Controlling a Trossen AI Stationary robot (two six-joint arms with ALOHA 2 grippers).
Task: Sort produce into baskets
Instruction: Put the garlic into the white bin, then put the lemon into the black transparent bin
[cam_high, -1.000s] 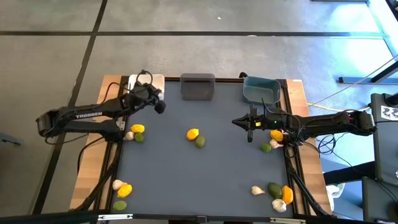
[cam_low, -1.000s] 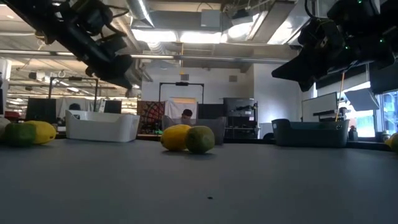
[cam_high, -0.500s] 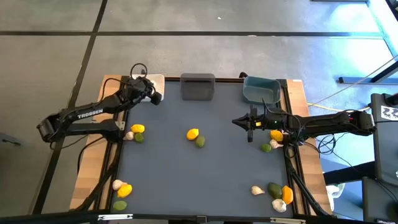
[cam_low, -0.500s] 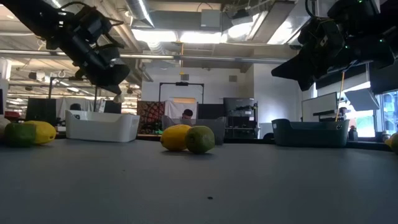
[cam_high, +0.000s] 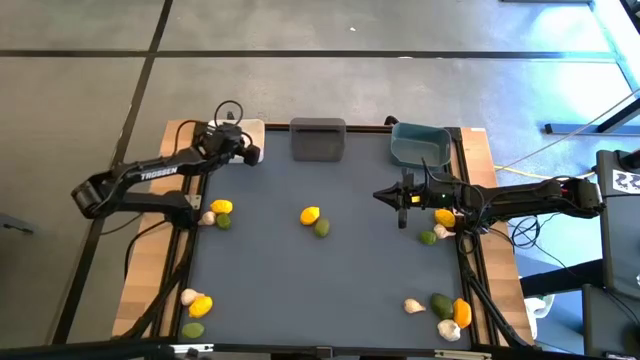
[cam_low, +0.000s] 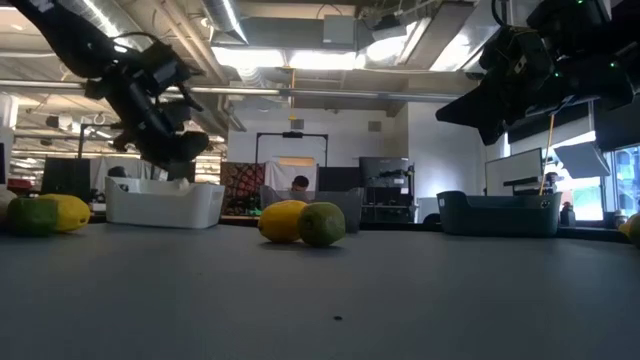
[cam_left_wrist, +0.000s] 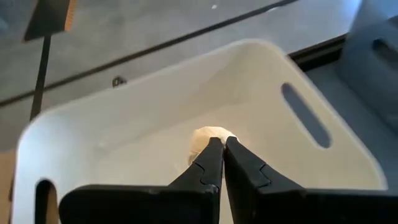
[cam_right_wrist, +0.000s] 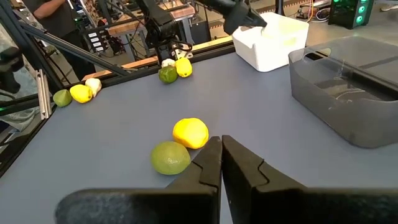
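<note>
While your left gripper hangs over the white plastic rectangular basket, its pinched-together fingers hold the whitish garlic-like bulb, half hidden behind them.

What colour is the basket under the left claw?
White basket, clearest in the left wrist view, below the left claw.

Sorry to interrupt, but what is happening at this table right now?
The robot is sorting produce into baskets. The left tool is over the white basket, shut on a garlic bulb. The right tool hangs shut above the table's middle, near a lemon and lime. More produce lies along both sides.
</note>
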